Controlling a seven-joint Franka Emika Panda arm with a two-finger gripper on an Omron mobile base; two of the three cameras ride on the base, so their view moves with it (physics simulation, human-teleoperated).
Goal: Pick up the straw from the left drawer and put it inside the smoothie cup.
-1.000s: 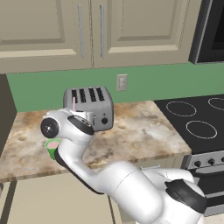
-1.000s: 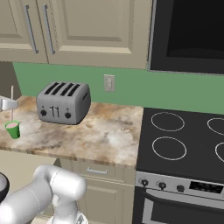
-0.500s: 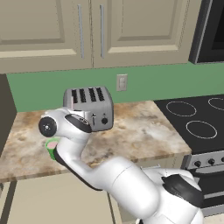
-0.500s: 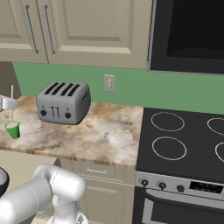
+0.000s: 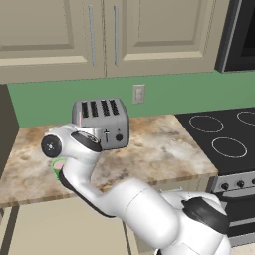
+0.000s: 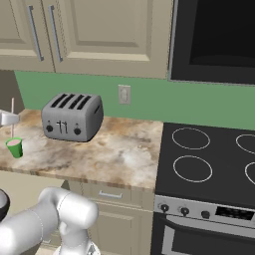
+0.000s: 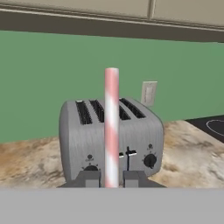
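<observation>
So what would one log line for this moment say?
end effector: shut on straw | straw: upright, right of smoothie cup | toaster: beside

The white arm bends far left, its claw (image 7: 111, 179) clamped shut, wrist held level.

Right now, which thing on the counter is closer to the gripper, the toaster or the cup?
The cup. The gripper holds the straw upright to the right of it, while the toaster sits farther right.

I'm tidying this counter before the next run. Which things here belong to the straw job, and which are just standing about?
Part of the job:
- straw, upright, clamped in the gripper
- smoothie cup, on the counter left of the straw

Just standing about:
- toaster
- stove
- wall outlet
</observation>
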